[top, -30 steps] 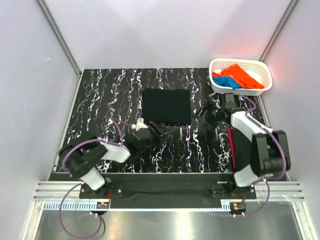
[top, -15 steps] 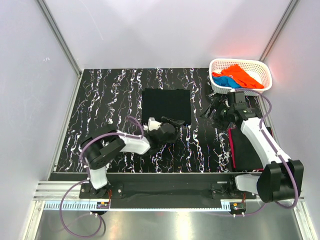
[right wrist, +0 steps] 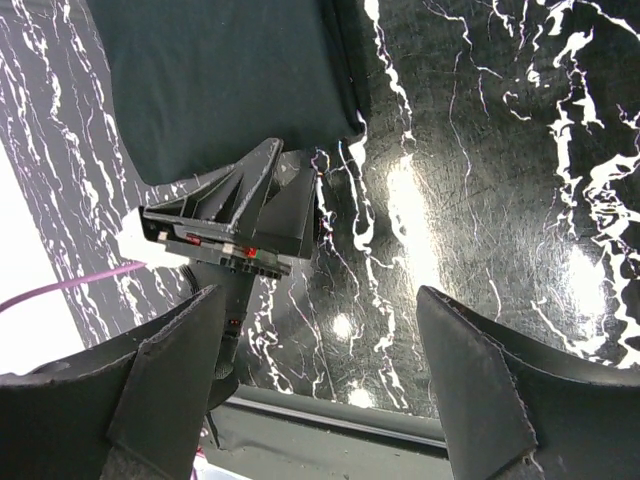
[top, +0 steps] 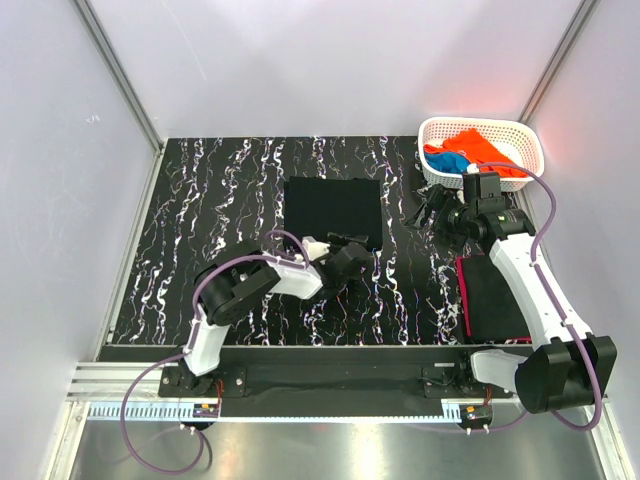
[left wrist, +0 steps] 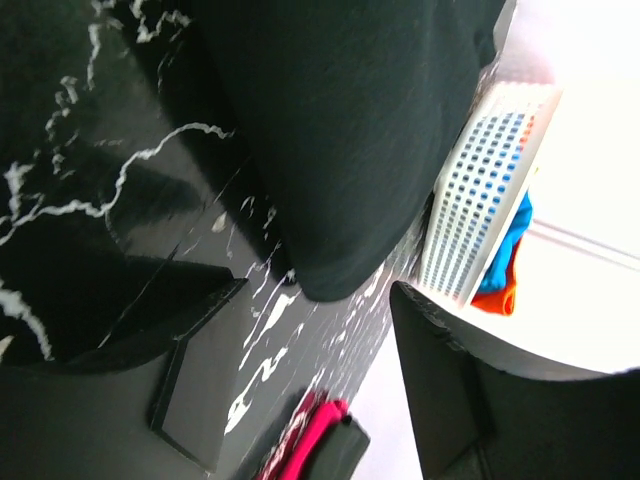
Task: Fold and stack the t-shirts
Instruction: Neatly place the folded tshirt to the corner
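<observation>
A folded black t-shirt [top: 331, 211] lies flat mid-table. My left gripper [top: 350, 256] hovers at its near right corner, open, with nothing between the fingers; in the left wrist view [left wrist: 310, 350] the shirt's rounded edge [left wrist: 350, 140] is just ahead. My right gripper [top: 424, 207] is open and empty over bare table between that shirt and the basket; the right wrist view [right wrist: 320, 390] looks down on the shirt's corner [right wrist: 220, 80] and the left gripper [right wrist: 240, 225]. Orange [top: 482, 148] and blue [top: 452, 163] t-shirts lie bunched in the basket. A folded dark stack with a magenta edge [top: 464, 290] sits near right.
The white lattice basket [top: 480, 124] stands at the table's far right corner, close behind the right gripper. The right forearm [top: 530, 280] crosses above the dark stack [top: 495, 305]. Grey walls enclose the marbled black table [top: 210, 200] on three sides.
The left arm has reached forward and right, bringing its gripper to the black shirt's near right corner. The right arm has stretched away toward the basket, uncovering the dark stack.
</observation>
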### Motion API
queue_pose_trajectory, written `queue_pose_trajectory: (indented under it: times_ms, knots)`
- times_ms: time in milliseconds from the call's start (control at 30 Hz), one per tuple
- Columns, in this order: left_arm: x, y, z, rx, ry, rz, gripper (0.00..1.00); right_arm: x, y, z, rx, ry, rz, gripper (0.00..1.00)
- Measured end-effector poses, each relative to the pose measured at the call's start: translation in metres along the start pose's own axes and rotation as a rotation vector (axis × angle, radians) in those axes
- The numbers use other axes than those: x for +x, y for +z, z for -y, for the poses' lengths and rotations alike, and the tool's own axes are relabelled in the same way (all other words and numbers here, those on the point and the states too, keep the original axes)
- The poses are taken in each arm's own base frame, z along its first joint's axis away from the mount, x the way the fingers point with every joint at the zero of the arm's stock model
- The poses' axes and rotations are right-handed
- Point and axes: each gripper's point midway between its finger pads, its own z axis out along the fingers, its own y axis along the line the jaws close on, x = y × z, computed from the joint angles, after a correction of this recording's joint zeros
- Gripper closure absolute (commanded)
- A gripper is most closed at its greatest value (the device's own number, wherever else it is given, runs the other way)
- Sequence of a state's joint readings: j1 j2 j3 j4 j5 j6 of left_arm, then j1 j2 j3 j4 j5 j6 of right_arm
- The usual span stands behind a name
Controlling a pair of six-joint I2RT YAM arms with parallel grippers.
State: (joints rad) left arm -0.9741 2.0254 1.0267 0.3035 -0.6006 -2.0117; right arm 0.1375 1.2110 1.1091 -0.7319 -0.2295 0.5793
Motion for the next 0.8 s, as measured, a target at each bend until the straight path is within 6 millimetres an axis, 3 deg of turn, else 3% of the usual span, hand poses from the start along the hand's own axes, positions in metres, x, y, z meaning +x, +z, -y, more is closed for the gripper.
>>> queue_pose_trajectory:
  times_ms: [467,500,567,633,733,767,800]
  knots:
    - [0.004,0.022,0.012,-0.02,0.048,0.127,0.42,-0.009,-0.005,-0.008,-0.007,-0.003,0.01,0.15]
    - [0.003,0.023,0.011,-0.027,0.056,0.133,0.46,-0.01,-0.005,-0.009,-0.009,-0.004,0.011,0.15]
    - [0.003,0.023,0.009,-0.04,0.066,0.143,0.63,-0.011,-0.006,-0.01,-0.01,-0.004,0.014,0.16]
    - [0.0,0.024,0.0,-0.066,0.091,0.156,0.69,-0.012,-0.006,-0.011,-0.012,-0.005,0.017,0.15]
    - [-0.002,0.023,-0.005,-0.088,0.114,0.17,0.86,-0.013,-0.007,-0.012,-0.014,-0.005,0.02,0.15]
    - [-0.003,0.024,-0.006,-0.093,0.118,0.174,1.0,-0.012,-0.007,-0.012,-0.015,-0.005,0.02,0.15]
    - [-0.003,0.024,-0.005,-0.089,0.113,0.175,1.0,-0.013,-0.008,-0.012,-0.015,-0.005,0.021,0.16]
